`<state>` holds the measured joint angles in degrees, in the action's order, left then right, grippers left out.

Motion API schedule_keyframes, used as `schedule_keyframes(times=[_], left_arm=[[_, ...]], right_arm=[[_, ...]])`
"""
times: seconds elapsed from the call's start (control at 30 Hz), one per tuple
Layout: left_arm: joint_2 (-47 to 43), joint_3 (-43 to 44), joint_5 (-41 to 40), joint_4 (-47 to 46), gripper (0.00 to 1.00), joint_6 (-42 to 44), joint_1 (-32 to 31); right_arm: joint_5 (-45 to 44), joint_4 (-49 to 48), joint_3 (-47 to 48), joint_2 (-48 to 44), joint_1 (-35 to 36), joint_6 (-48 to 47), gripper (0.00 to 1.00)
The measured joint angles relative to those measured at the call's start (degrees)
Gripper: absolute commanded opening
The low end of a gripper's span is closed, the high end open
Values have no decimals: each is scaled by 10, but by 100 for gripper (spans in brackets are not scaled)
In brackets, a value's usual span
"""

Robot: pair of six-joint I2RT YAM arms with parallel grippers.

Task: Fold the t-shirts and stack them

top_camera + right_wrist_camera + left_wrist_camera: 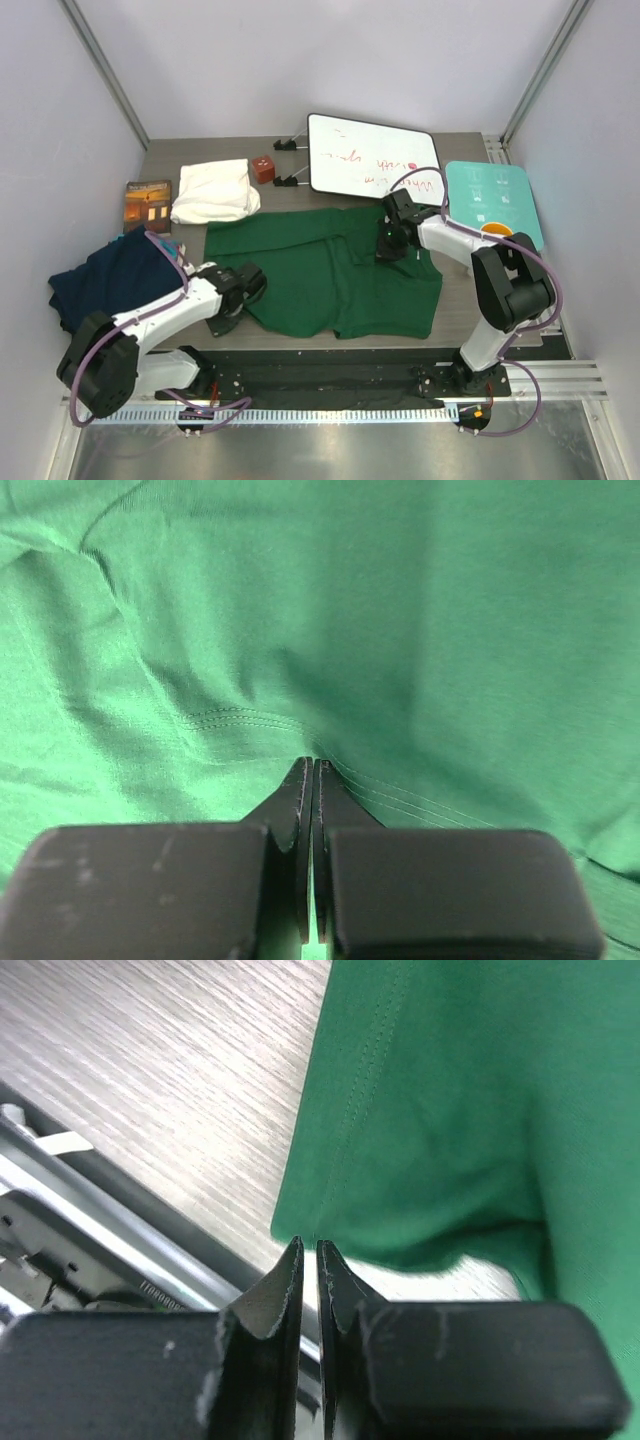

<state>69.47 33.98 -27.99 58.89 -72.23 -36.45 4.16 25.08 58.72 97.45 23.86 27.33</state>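
Gripping the dark green t-shirt (330, 275), spread mid-desk (165, 160) with long axis left to right, in fully closed right jaws at a stitched fold on its far-right side. Meeting its near-left hem corner with left jaws a slit apart; cannot tell whether pinched.

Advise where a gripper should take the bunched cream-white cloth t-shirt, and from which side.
Probably pinch a raised fold at the right end of the cream-white cloth t-shirt, coming from above: it lies as a soft heap, with a small brown book close at its left.
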Motion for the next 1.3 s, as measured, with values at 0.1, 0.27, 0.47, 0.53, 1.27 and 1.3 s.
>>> schedule_keyframes(times=[0.1, 0.27, 0.47, 0.53, 1.27, 1.3], left_arm=[[-22, 28, -13, 32, 12, -13, -11], [-29, 80, -54, 45, 18, -13, -13], [66, 113, -74, 27, 17, -4, -14], [94, 113, -74, 9, 17, 5, -14], [130, 64, -60, -124, 0, 37, -18], [121, 59, -53, -123, 0, 36, -18]], right_arm=[[0, 2, 0, -6, -4, -2, 1], [1, 3, 0, -8, -6, -2, 1], [3, 3, 0, -18, -7, -2, 1], [3, 5, 0, -23, -9, -3, 1], [24, 22, 9, -60, -37, -15, 1], [26, 22, 10, -61, -38, -15, 1]])
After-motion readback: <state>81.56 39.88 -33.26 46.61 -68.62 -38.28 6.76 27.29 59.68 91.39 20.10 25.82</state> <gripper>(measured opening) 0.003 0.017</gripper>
